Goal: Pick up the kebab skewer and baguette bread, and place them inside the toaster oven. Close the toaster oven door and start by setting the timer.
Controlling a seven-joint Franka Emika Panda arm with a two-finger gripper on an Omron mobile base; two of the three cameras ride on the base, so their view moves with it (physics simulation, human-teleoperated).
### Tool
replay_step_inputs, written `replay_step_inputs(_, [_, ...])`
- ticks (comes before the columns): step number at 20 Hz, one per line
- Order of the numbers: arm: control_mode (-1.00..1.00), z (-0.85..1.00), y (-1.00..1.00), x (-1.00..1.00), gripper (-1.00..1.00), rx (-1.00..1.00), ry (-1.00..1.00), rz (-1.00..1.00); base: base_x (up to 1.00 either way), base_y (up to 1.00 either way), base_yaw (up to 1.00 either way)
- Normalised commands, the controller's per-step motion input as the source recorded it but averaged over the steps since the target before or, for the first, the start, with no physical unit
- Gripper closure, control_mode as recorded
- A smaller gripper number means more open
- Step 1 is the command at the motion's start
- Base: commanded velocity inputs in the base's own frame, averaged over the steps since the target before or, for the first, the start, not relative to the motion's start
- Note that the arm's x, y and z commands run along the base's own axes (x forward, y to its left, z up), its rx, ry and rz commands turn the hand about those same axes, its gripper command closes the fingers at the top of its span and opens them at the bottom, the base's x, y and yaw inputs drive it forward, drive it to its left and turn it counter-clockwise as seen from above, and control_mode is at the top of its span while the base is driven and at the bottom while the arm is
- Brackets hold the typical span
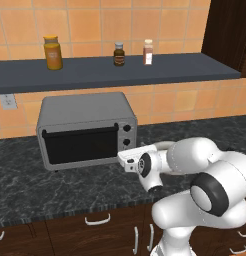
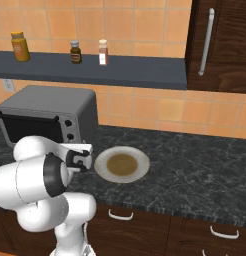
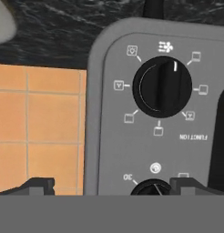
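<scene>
Dark fingertips [image 3: 38,185] of my tool [image 3: 111,187] are standing wide apart and gripping nothing as I am hovering close to the knob panel of the toaster oven [image 1: 85,131], which is sitting on the dark marble tabletop [image 2: 195,165] under the shelf [image 1: 115,70]. Facing me, upside down, is the function knob [image 3: 162,86], while the timer knob [image 3: 151,187], marked with a 30, is peeking up between my fingertips. With the toaster oven door [image 1: 80,145] standing shut, the plate [image 2: 122,164] beside the oven is lying bare of both skewer and bread, so I am judging that only the timer is left. Risk from here: closing on the wrong dial and changing the function instead, or pinching off-centre so the fingers slip round the knob without turning it.
</scene>
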Motion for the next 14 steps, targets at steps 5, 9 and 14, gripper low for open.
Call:
replay_step_inputs(5, [-1.00, 0.00, 0.03, 0.00, -1.00, 0.00, -0.01, 0.00, 0.00, 0.00, 0.00])
replay_step_inputs(9, [-1.00, 0.00, 0.09, -0.04, -1.00, 0.00, 0.00, 0.00, 0.00, 0.00, 0.00])
replay_step_inputs(14, [-1.00, 0.01, 0.12, -0.14, -1.00, 0.00, -0.01, -0.02, 0.00, 0.00, 0.00])
